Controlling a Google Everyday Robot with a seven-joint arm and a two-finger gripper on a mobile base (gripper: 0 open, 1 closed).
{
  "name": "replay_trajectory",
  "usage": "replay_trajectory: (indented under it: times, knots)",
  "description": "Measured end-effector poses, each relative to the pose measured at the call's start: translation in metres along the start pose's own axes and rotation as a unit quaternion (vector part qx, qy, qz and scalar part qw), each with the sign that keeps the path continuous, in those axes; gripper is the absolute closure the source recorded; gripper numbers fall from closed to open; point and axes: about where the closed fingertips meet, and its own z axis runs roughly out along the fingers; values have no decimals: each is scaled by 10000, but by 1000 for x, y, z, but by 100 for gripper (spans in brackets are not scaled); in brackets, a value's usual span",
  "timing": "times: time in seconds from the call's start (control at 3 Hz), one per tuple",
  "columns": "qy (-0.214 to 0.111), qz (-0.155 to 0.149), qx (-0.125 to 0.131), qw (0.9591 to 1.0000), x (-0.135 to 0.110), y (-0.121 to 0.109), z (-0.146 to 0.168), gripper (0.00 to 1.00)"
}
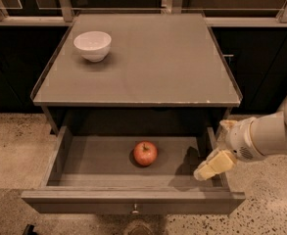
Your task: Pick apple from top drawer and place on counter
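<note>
The red apple (145, 153) lies in the middle of the open top drawer (133, 199), which is pulled out toward the camera, its small knob at the front centre. The counter (157, 62) is the flat grey-brown cabinet top above it. My gripper (210, 166) reaches in from the right on a white arm and hangs over the drawer's right end, to the right of the apple and apart from it. It holds nothing.
A white bowl (92, 45) stands on the counter's back left. Dark cabinets and a metal rail (133, 9) run behind. Speckled floor (15, 146) lies to both sides of the cabinet.
</note>
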Motion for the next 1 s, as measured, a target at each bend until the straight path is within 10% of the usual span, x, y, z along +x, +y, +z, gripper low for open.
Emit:
replay_trajectory:
  times: [1.0]
  knots:
    - [-512, -300, -483, 9971, -29, 35, 70, 0]
